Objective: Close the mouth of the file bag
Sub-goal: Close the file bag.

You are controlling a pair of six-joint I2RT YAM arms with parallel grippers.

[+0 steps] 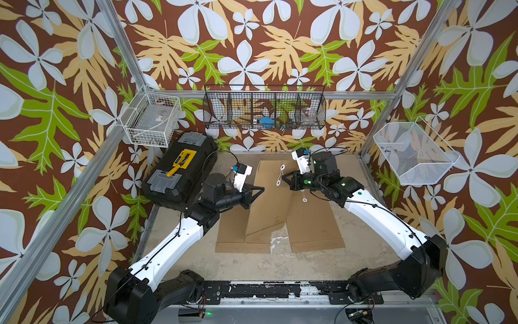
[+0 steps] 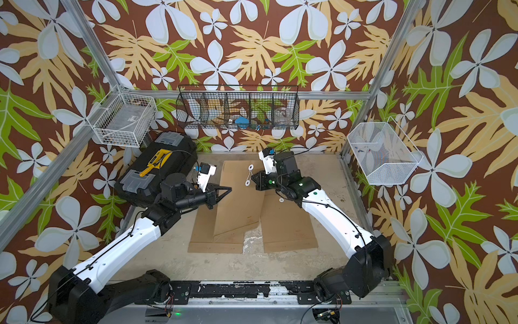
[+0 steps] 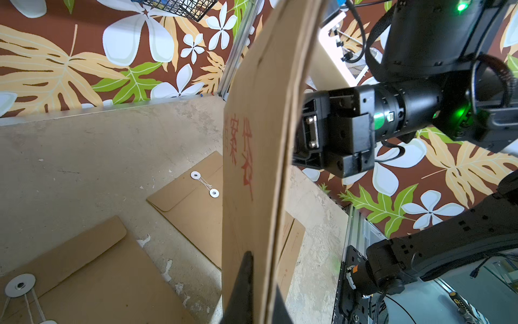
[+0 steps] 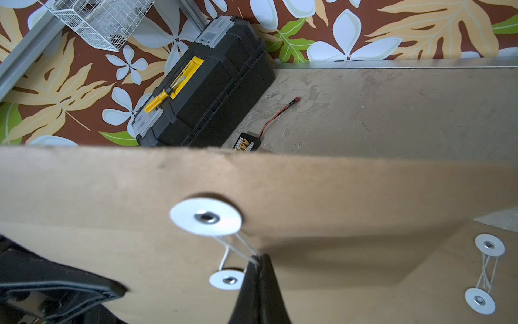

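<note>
left tool (image 1: 260,190) on file bag (image 1: 272,202) edge

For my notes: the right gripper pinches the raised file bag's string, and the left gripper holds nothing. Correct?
No: the left gripper is shut on the edge of the file bag, as the left wrist view shows. The right gripper does pinch the string.

Arms (image 1: 171,246): white shells, black joints (image 1: 131,294), sleeved black cables (image 3: 377,32), green LEDs (image 1: 306,181).
</note>
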